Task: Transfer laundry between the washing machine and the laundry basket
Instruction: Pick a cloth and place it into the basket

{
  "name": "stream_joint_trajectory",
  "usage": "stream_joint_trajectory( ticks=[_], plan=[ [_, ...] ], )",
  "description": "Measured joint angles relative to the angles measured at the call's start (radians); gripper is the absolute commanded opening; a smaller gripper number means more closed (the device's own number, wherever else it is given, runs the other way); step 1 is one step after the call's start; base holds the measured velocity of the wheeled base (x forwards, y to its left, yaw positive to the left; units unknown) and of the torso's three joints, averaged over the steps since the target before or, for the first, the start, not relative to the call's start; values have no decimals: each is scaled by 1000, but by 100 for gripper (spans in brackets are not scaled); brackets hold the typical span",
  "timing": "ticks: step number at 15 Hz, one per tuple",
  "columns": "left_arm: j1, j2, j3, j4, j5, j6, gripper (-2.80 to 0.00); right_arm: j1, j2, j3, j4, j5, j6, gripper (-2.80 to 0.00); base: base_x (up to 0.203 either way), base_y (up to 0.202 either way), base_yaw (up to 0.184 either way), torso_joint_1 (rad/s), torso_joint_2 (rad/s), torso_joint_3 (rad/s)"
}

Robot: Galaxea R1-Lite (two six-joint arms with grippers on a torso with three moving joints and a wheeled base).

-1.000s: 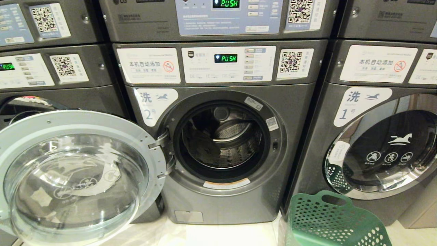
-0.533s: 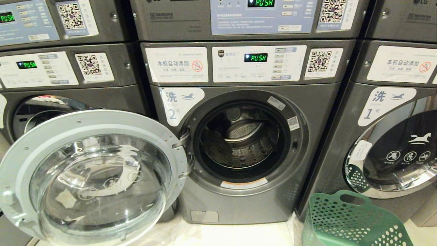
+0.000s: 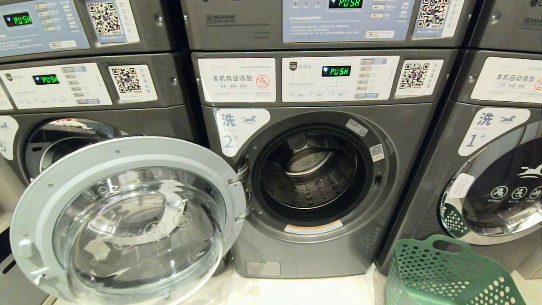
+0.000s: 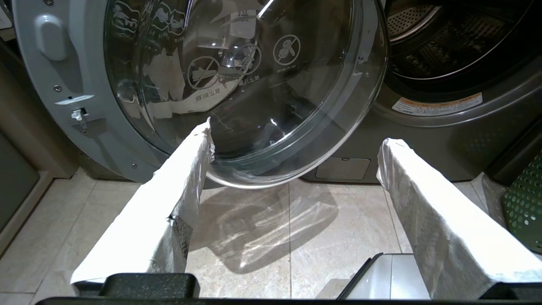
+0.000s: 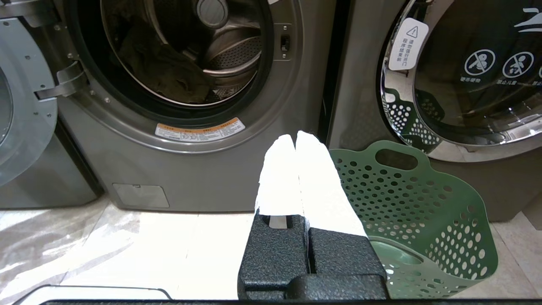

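Head view: washing machine no. 2 [image 3: 313, 178] stands with its round glass door [image 3: 127, 220] swung open to the left; the green perforated laundry basket [image 3: 449, 275] sits on the floor at lower right, before machine no. 1 [image 3: 495, 169].

Left wrist view: the left gripper [image 4: 294, 144], fingers spread wide and holding nothing, hangs near the open door's lower rim.

Right wrist view: the right gripper [image 5: 295, 137], fingers pressed together and empty, points between drum and basket; dark laundry [image 5: 161, 67] lies inside the drum.

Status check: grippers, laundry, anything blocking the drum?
Left gripper open, right gripper shut, both empty. Dark laundry in drum; green basket empty. Door swung wide, opening clear.
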Motion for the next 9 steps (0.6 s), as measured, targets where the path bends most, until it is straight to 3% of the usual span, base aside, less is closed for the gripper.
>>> stream_joint_trajectory(
  ticks=[9],
  plan=[
    [0,0,0,0,0,0,0,-1,0,0,0,0,-8,-280,1,0,12,1,0,0]
  ],
)
